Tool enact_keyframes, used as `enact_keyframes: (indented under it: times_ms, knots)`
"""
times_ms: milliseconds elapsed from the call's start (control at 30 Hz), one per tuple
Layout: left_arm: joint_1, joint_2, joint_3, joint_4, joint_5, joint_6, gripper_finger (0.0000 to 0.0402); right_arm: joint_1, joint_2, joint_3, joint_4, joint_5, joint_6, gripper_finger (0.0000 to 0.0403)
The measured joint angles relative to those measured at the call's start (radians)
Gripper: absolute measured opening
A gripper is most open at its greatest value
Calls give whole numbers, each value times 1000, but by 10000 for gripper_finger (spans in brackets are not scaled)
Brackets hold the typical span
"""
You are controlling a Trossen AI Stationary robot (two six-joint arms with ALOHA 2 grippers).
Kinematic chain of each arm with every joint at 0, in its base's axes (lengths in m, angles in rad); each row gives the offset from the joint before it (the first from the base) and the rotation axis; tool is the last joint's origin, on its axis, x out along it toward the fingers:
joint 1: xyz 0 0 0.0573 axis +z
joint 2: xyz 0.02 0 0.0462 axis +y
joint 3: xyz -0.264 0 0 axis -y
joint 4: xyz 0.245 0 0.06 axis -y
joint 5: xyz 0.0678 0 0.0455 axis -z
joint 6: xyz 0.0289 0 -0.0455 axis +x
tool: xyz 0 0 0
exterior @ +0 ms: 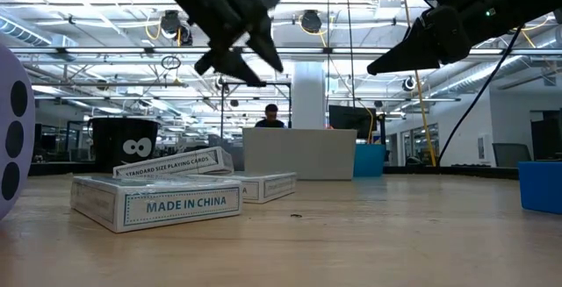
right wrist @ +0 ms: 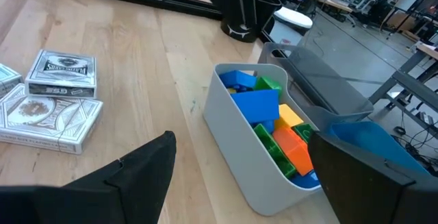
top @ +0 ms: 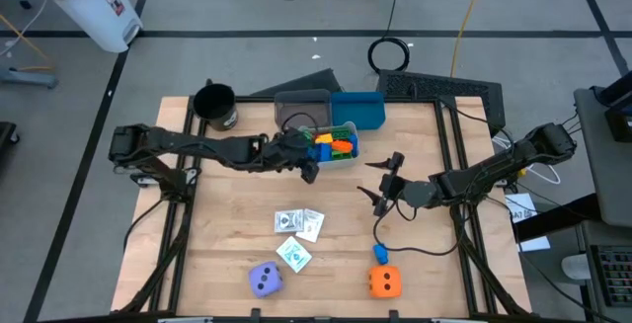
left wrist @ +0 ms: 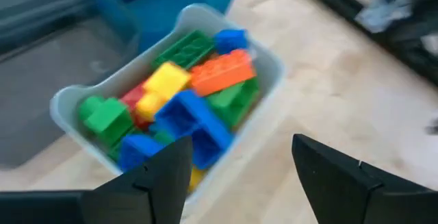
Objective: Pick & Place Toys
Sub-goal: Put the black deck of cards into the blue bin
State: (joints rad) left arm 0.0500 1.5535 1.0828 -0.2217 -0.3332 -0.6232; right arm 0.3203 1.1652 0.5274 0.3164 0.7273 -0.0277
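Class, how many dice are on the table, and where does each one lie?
2. The purple die lies near the front edge, left of centre; the orange die lies near the front edge, further right. None seems hidden.

Black cup [top: 215, 106], grey bin [top: 302, 109] and blue bin [top: 357, 109] along the wooden tabletop [top: 217, 219] far edge.

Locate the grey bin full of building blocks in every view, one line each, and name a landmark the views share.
High view: the grey bin sits at the table's far middle, beside the left gripper.
Low view: a grey box stands at the far edge; its contents do not show.
Left wrist view: centre, ahead of the fingers.
Right wrist view: right of centre.
Shared landmark: the blue bin next to it.
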Motion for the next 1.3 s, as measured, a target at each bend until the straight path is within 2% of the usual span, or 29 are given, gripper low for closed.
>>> enact_keyframes:
  times_ms: [167,433,667,800,1067,1200,1300]
  knots:
    - [-74,-60,0,12,52,28,253,0,0,0,-1,0,-1,320]
    - [-277,-111,0,47,46,148,253,0,0,0,0,0,0,320]
    - [-416,-68,0,-127,131,227,253,0,0,0,1,0,1,320]
    - [-472,-17,0,-206,123,255,253,0,0,0,8,0,1,320]
    - [-496,106,-1,-307,71,278,253,0,0,0,8,0,3,320]
    - [-468,155,-1,-305,-2,170,255,0,0,0,8,0,16,320]
    - [-435,181,-1,-321,-2,75,266,0,0,0,8,0,16,320]
